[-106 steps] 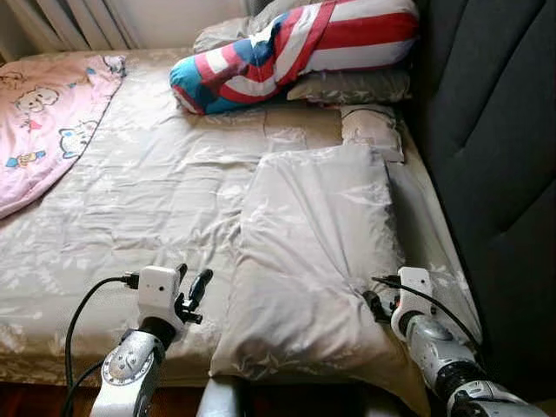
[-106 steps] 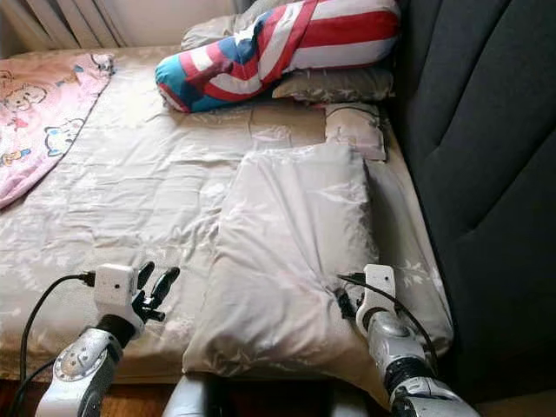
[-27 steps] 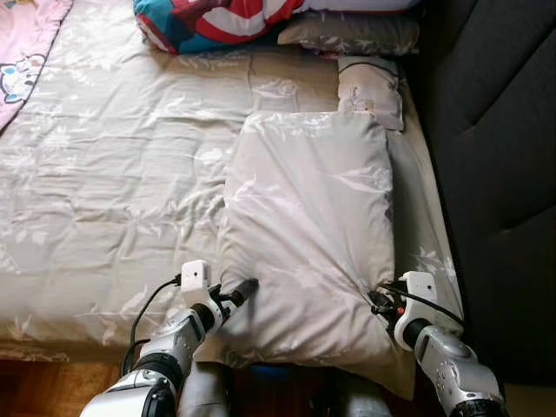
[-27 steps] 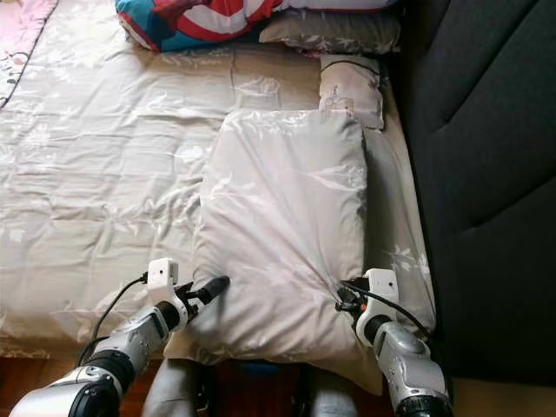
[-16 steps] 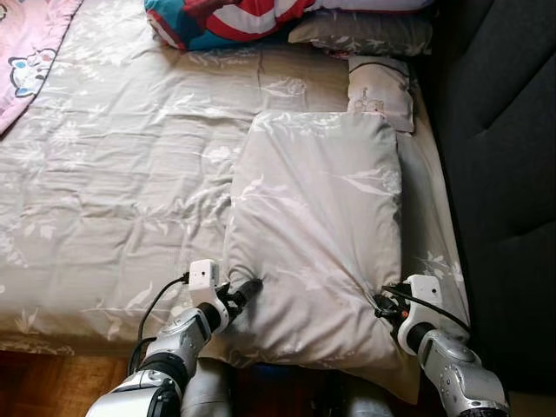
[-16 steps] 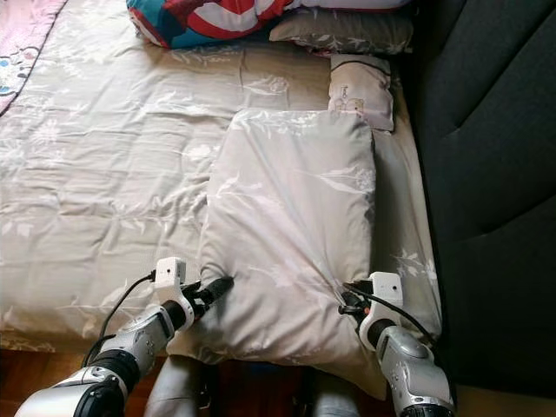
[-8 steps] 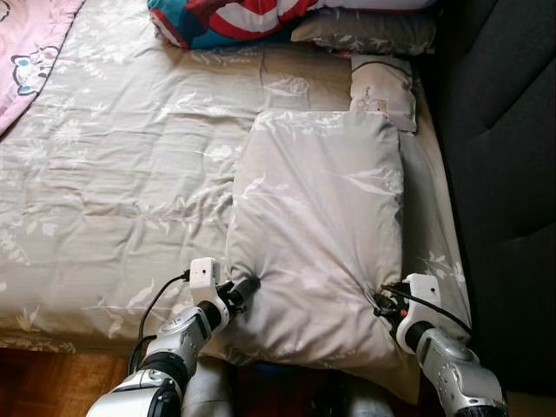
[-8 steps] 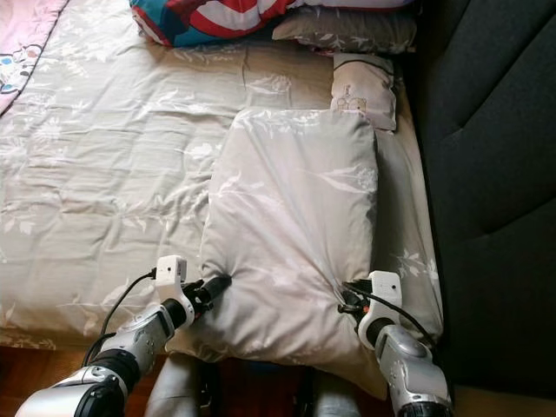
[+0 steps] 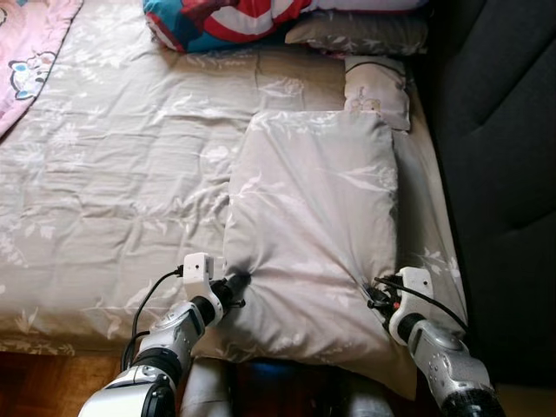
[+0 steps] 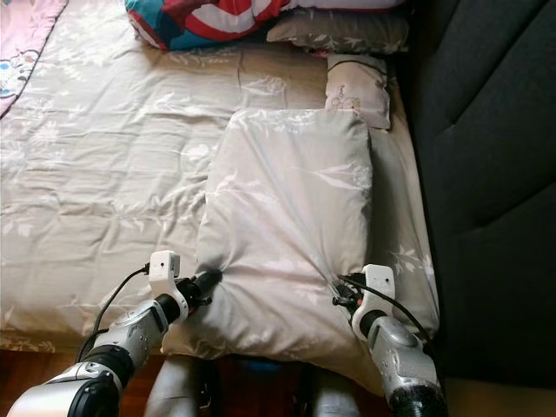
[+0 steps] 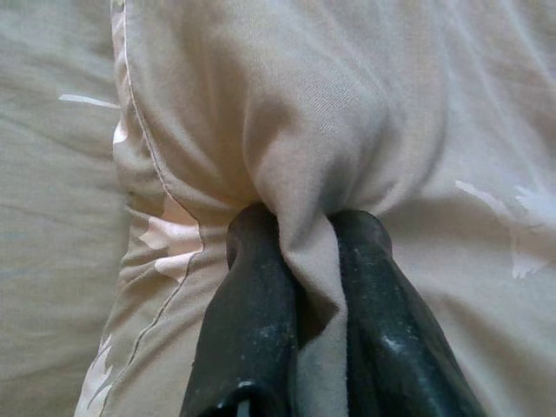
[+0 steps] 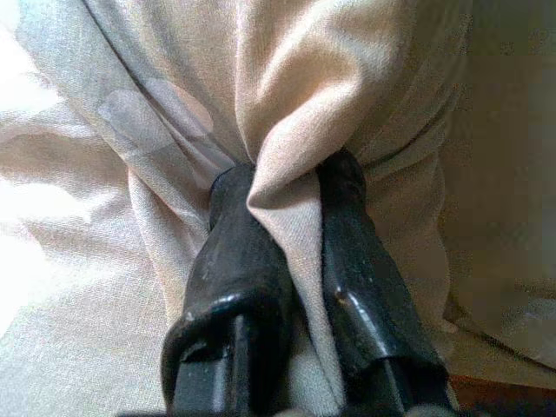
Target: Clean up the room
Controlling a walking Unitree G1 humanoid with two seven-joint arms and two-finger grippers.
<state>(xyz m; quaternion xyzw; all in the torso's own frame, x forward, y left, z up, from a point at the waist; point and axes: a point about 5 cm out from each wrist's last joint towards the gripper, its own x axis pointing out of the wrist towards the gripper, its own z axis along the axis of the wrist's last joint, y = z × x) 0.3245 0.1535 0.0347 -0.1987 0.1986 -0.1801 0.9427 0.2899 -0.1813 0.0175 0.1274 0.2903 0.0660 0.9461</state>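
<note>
A large beige pillow [image 9: 313, 217] lies on the bed's near right part, beside the dark headboard. My left gripper [image 9: 233, 283] is shut on a fold of its near left edge; the left wrist view shows the cloth [image 11: 304, 252] pinched between both black fingers [image 11: 252, 295]. At the near right edge my right gripper [image 9: 372, 295] is shut on another fold, with fabric [image 12: 287, 226] bunched between its fingers [image 12: 243, 261].
A beige leaf-print sheet [image 9: 122, 182] covers the bed. A red, white and blue cushion [image 9: 226, 16], a grey pillow [image 9: 356, 33] and a small pillow [image 9: 378, 82] lie at the far end. A pink blanket [image 9: 30, 52] is at far left. The headboard [image 9: 495, 156] rises on the right.
My left gripper has closed on the pillow's left edge, where it was only touching before. The right gripper keeps its hold. The view has shifted slightly.
</note>
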